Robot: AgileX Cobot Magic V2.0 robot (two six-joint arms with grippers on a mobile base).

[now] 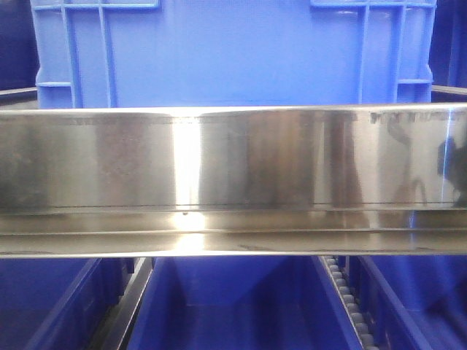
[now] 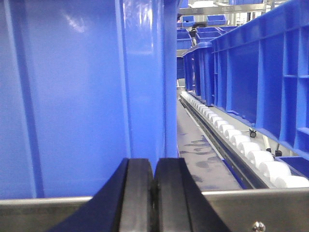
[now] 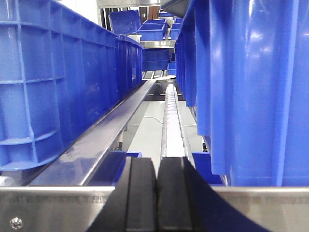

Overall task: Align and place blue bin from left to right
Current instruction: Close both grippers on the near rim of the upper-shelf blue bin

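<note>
Blue bin (image 1: 233, 51) sits just behind the shiny steel rail (image 1: 233, 160) in the front view; if I push one corner harder, it could twist crooked to the rail; right now its wide face is flat to the rail and points straight at me; I think its long side runs along the rail, but I cannot be sure; in the left wrist view my left gripper (image 2: 152, 193) is squeezed tight on nothing, just in front of the rail; in the right wrist view my right gripper (image 3: 157, 193) is pinched together too, empty; neighbour bins (image 3: 53, 82) stand near, behind the rail, easy to bump.
</note>
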